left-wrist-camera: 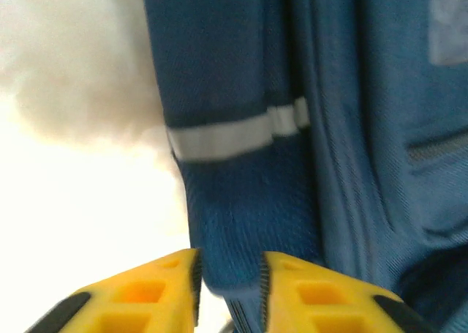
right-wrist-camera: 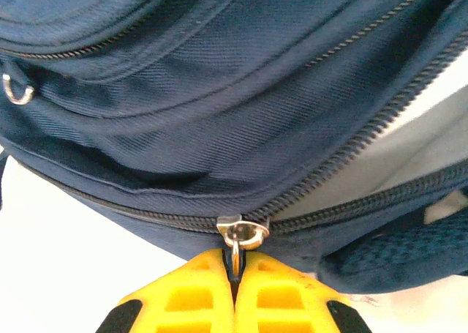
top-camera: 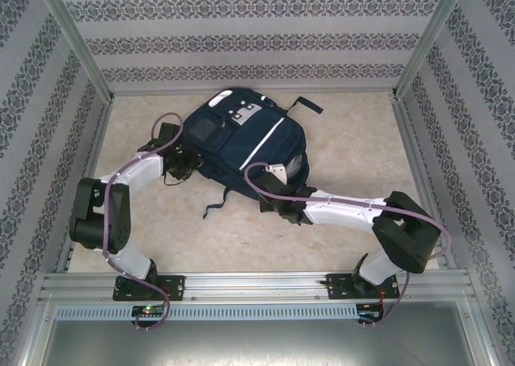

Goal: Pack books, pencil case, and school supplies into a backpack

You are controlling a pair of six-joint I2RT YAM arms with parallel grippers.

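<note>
On the left, the left gripper (left-wrist-camera: 230, 263) sits against the side of the backpack (top-camera: 233, 137), which lies flat in the middle of the table (top-camera: 354, 141). Its yellow fingers stand slightly apart around a ridge of navy fabric, just below a white reflective stripe (left-wrist-camera: 219, 139); whether they pinch that fabric or merely flank it cannot be told. If that side is loose, a tug on the zip could drag the whole bag instead of moving the slider. On the right, the right gripper (right-wrist-camera: 235, 263) is clenched on the thin metal zipper pull (right-wrist-camera: 240, 236) at the bag's near corner. The pull could slip out, or the slider could jam on the curve. Beyond the slider the zip gapes, showing a pale surface inside the compartment; what it is cannot be made out.
</note>
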